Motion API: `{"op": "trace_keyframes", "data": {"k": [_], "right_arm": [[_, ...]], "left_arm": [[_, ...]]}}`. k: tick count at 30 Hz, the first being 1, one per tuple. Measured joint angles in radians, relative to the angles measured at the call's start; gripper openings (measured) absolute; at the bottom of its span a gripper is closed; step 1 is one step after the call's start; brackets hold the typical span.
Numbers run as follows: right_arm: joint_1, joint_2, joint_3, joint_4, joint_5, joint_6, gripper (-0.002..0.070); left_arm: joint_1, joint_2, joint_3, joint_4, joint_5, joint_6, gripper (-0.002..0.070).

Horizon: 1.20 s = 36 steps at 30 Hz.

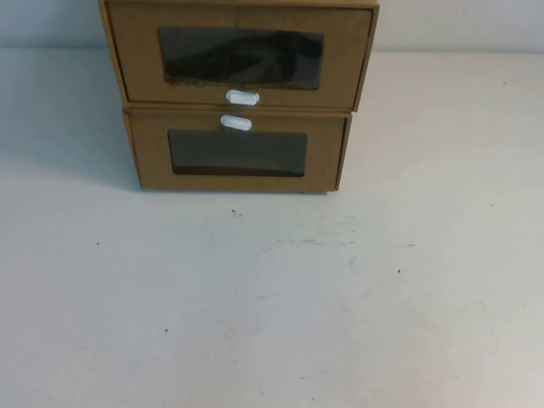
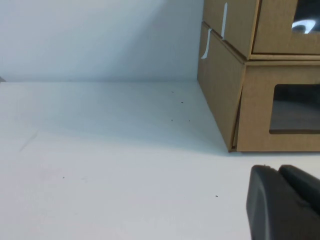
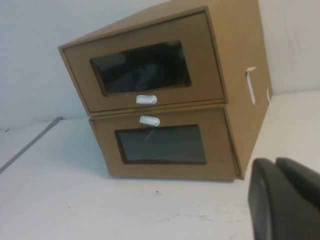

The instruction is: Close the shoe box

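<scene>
Two brown cardboard boxes are stacked at the back of the table. The upper one is the shoe box (image 1: 238, 55) (image 3: 150, 65) (image 2: 280, 25), with a clear window and a white pull tab (image 1: 242, 97) just below it. Its drawer front overhangs the lower box slightly in the high view. Neither arm shows in the high view. My left gripper (image 2: 277, 172) hovers low over the table, off the stack's left front corner, shut on nothing. My right gripper (image 3: 275, 165) is in front of the stack towards its right side, also shut and empty.
The twin lower box (image 1: 238, 157) (image 3: 165, 145) carries its white tab (image 1: 236, 122) above its window. The white table (image 1: 272, 306) spreads out in front of the stack. A pale wall rises behind it.
</scene>
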Motion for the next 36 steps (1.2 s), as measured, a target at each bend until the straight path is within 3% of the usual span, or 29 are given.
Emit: {"op": "trace_keyframes", "data": {"k": [9, 15, 19, 26, 36], "right_arm": [[0.000, 0.000, 0.000, 0.000, 0.000, -0.006, -0.0014], [-0.008, 0.000, 0.005, 0.000, 0.019, -0.146, -0.0014], [-0.113, -0.021, 0.039, 0.000, 0.030, -0.195, -0.0014], [-0.396, -0.155, 0.154, 0.006, 0.066, -0.204, -0.0014], [-0.429, -0.245, 0.157, 0.020, 0.353, -0.204, -0.0014]], "left_arm": [[0.000, 0.000, 0.000, -0.001, 0.000, 0.000, -0.0005], [0.000, 0.000, 0.000, -0.001, 0.000, 0.000, -0.0005], [0.000, 0.000, 0.000, -0.001, 0.000, 0.000, -0.0005], [0.000, 0.000, 0.000, -0.002, 0.000, 0.000, -0.0005], [0.000, 0.000, 0.000, -0.002, 0.000, 0.000, -0.0005]]}}
